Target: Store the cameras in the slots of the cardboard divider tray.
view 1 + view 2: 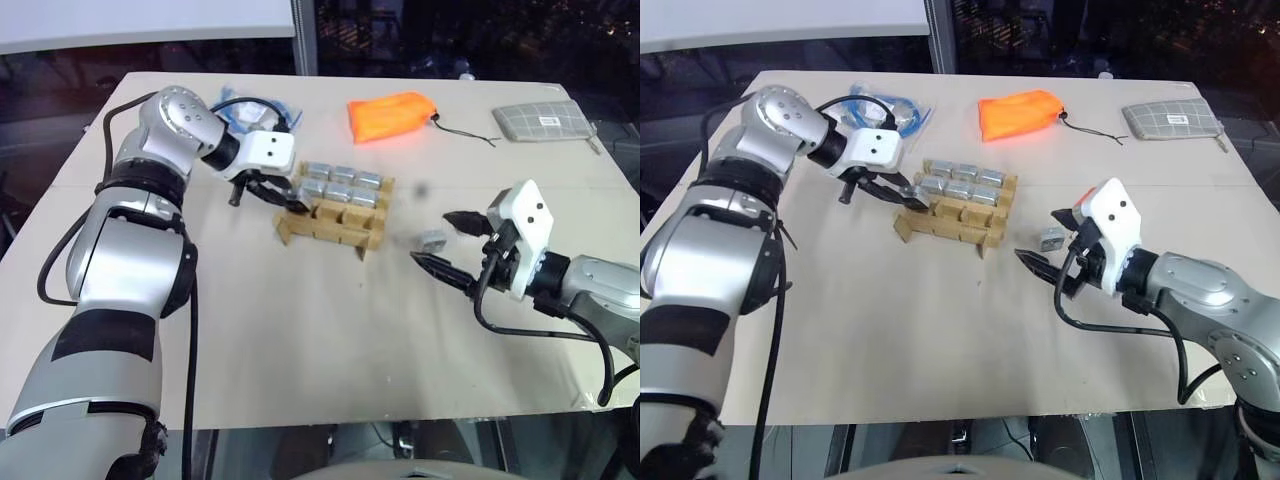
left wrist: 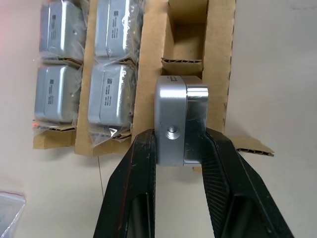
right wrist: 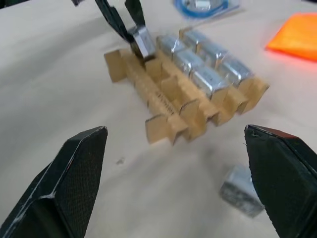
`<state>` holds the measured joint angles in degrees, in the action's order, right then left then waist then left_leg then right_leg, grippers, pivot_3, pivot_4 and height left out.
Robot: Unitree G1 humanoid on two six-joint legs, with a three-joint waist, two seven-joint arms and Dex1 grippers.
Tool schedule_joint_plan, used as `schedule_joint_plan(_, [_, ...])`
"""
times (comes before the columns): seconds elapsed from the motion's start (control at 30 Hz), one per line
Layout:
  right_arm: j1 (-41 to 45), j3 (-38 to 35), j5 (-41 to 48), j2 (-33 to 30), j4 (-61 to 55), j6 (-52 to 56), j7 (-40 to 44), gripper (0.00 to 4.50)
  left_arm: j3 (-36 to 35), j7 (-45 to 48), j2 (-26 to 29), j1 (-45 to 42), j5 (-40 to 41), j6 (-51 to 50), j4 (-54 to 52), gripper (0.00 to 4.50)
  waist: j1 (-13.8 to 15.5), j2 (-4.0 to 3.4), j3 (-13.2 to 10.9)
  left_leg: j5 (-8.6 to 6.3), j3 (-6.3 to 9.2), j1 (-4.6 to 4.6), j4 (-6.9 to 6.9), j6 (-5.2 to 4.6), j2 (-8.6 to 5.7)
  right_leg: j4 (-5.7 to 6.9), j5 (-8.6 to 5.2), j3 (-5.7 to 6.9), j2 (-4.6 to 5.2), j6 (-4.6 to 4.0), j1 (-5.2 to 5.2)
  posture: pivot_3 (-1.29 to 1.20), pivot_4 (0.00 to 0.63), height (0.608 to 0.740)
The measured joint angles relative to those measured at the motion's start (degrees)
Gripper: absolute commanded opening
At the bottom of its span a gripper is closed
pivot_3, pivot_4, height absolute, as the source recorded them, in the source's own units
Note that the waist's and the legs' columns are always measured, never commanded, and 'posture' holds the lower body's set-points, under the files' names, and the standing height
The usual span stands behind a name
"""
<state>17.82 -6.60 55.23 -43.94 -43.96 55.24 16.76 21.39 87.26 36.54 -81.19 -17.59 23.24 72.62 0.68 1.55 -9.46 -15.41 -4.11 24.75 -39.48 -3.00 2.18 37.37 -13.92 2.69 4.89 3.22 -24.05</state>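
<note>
Left gripper (image 2: 181,148) clamped on a camera (image 2: 179,119), poised over an empty slot of the tray (image 1: 330,222) at frame centre, likely for lowering. Right gripper (image 1: 450,243) spread wide, empty, beside a loose camera (image 1: 432,240) centre-right.

Head pair looks forward and down over the whole table (image 1: 300,350), both eyes sharing the cardboard divider tray (image 1: 335,225) mid-table. Left wrist camera peers close, straight down onto that tray (image 2: 148,74). Right wrist camera sits low near the table's right edge, looking slantwise down across at the same tray (image 3: 168,104).
</note>
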Motion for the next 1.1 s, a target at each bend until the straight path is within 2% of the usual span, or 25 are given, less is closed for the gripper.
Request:
schedule_joint_plan(0.6, [2.2, 5.9, -7.6, -0.7, -0.5, -0.4, 2.4, 4.40, 0.0, -2.8, -1.5, 0.3, -3.8, 2.4, 0.1, 0.80, 0.1, 0.00, 0.0, 0.01, 0.01, -0.01, -0.08, 0.02, 0.00, 0.10, 0.00, 0.01, 0.00, 0.00, 0.00, 0.00, 0.150, 0.740])
schedule_joint_plan(0.8, [2.2, 6.0, -8.3, 0.0, -0.6, -0.4, 2.9, 4.50, -0.6, -4.9, -1.9, 0.7, -3.7, 2.4, 0.5, 3.41, 0.1, 0.01, 0.0, -0.04, 0.04, 0.04, -0.49, -0.07, 0.02, 0.40, 0.00, 0.01, 0.01, 0.00, 0.01, 0.00, 0.150, 0.740])
schedule_joint_plan(0.83, [2.2, 6.0, -8.5, 0.0, -0.6, -0.4, 2.9, 4.50, -0.7, -5.3, -2.0, 0.7, -3.6, 2.4, 0.5, 3.70, 0.1, 0.02, 0.0, -0.05, 0.04, 0.04, -0.54, -0.09, 0.02, 0.44, 0.00, 0.00, 0.01, 0.00, 0.01, 0.00, 0.150, 0.740])
schedule_joint_plan(1.1, [1.7, 6.0, -9.1, 0.0, -1.3, -0.4, 3.0, 4.50, -5.0, -2.6, -1.8, 1.8, 0.5, 1.2, 0.5, 3.70, 0.0, 0.02, 0.0, -0.05, 0.05, 0.05, -0.62, -0.08, 0.04, 0.53, 0.00, 0.00, 0.00, 0.00, 0.01, 0.00, 0.150, 0.740])
